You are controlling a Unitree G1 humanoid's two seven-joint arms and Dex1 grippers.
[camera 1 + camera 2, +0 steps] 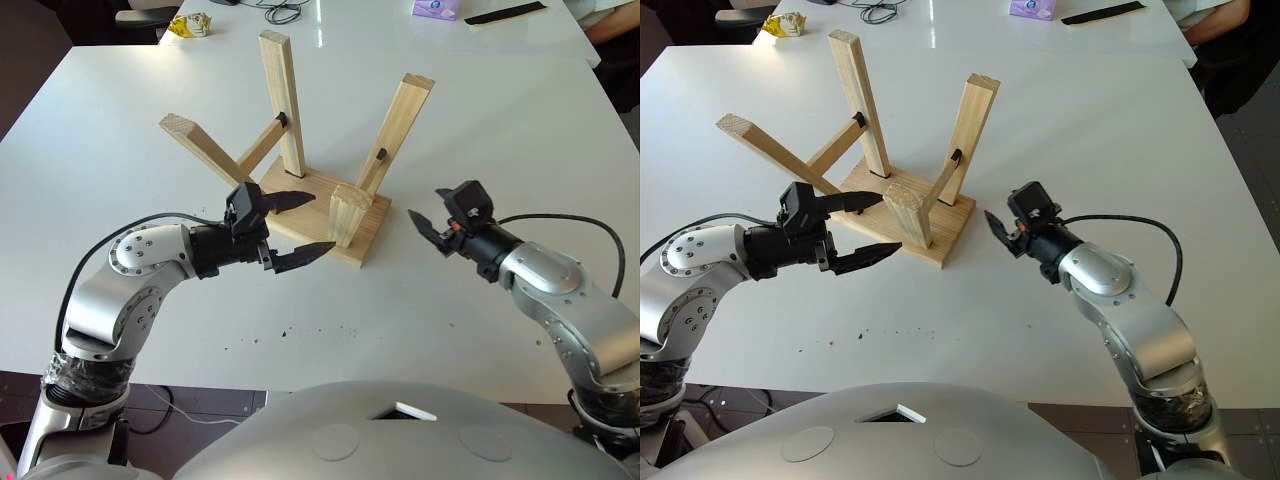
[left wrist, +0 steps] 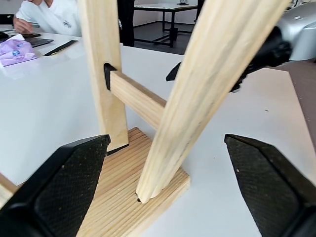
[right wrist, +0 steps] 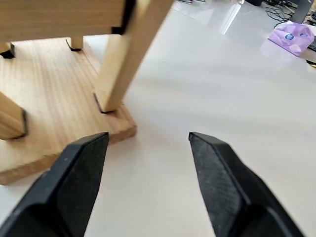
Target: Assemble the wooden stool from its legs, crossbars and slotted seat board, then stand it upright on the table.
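White table (image 1: 500, 130), wooden stool (image 1: 320, 185) upside down, legs (image 1: 283, 100) all in. Left gripper (image 1: 323, 220) and right gripper (image 1: 424, 204) hang spread open beside it; flipping it upright looks next.

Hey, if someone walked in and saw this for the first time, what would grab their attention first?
The wooden stool lies upside down in the middle of the white table, with its seat board flat on the surface and four splayed legs pointing up. The left gripper is open at the board's near-left side, facing the nearest leg. The right gripper is open just off the board's right corner.
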